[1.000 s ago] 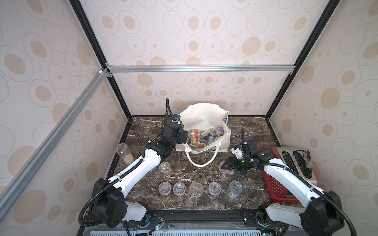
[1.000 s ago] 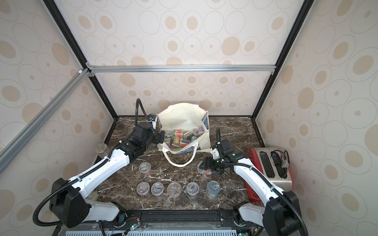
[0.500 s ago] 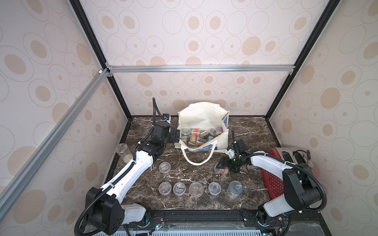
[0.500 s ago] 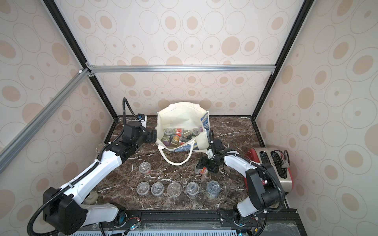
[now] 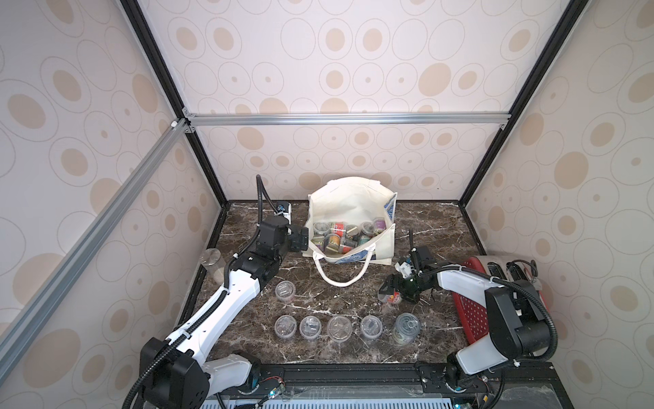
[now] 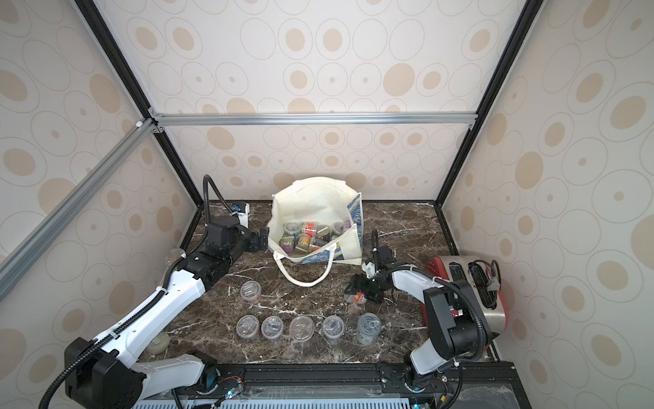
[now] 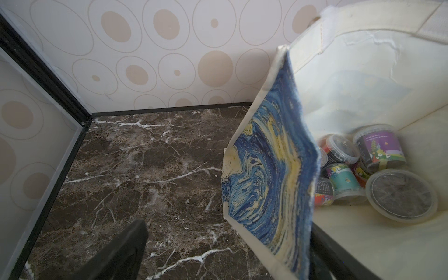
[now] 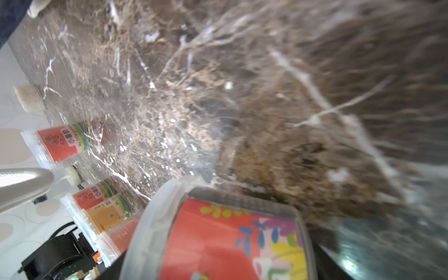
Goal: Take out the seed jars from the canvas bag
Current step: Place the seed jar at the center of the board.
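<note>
The canvas bag (image 5: 354, 202) (image 6: 311, 198) stands open at the back of the table, with several seed jars (image 5: 339, 233) (image 6: 308, 235) (image 7: 378, 150) inside. My left gripper (image 5: 303, 243) (image 6: 262, 241) (image 7: 229, 234) is open at the bag's left end. The printed side panel (image 7: 271, 157) hangs between its fingers. My right gripper (image 5: 391, 294) (image 6: 357, 294) (image 8: 223, 271) is low over the table to the right of the bag's handle. A red-labelled seed jar (image 5: 390, 300) (image 6: 359, 298) (image 8: 218, 230) sits tilted between its jaws. They still press it.
Several seed jars (image 5: 339, 327) (image 6: 301, 327) stand in a row near the front edge, one more (image 5: 285, 290) behind them. A tall clear cylinder (image 5: 212, 263) stands by the left wall. A red and silver toaster (image 5: 502, 269) (image 6: 470, 279) fills the right side.
My left gripper has drawn back leftward from the bag's mouth to its left end. My right gripper has carried the red-labelled jar lower and slightly left, toward the table.
</note>
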`<state>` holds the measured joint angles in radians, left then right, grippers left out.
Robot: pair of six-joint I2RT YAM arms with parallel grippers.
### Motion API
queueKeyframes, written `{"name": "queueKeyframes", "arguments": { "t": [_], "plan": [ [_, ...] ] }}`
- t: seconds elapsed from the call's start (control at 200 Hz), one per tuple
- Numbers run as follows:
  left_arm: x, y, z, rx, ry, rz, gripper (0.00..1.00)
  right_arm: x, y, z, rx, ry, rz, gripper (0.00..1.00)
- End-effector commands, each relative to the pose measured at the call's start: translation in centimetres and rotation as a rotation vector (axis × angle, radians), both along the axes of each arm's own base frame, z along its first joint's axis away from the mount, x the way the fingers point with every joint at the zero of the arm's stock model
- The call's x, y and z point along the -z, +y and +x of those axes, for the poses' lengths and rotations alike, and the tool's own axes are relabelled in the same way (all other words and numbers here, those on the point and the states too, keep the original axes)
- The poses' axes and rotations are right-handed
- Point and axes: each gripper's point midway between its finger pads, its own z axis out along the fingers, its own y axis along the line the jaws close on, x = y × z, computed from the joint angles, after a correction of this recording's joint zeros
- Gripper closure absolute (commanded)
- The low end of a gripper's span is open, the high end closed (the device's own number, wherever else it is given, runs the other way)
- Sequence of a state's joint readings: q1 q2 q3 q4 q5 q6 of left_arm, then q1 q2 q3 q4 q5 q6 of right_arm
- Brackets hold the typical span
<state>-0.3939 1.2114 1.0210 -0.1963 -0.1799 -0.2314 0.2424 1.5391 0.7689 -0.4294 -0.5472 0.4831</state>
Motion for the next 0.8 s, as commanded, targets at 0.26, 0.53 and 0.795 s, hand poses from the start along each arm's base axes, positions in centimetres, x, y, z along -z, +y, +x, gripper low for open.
{"name": "queueKeyframes", "arguments": {
  "t": [0.26, 0.53, 0.795],
  "plan": [
    [-0.9, 0.3, -0.2, 0.003, -0.023, -0.007, 0.02, -2.4, 1.4, -0.1, -0.014, -0.06, 0.297, 0.26],
    [-0.7, 0.0, -0.1, 0.01, -0.02, -0.022, 0.02, -1.3, 3.5, 0.5, -0.037, -0.033, 0.323, 0.26],
    [-0.3, 0.2, -0.4, 0.007, -0.012, -0.021, 0.02, 0.7, 1.6, -0.3, -0.033, -0.007, 0.165, 0.2]
  ]
}}
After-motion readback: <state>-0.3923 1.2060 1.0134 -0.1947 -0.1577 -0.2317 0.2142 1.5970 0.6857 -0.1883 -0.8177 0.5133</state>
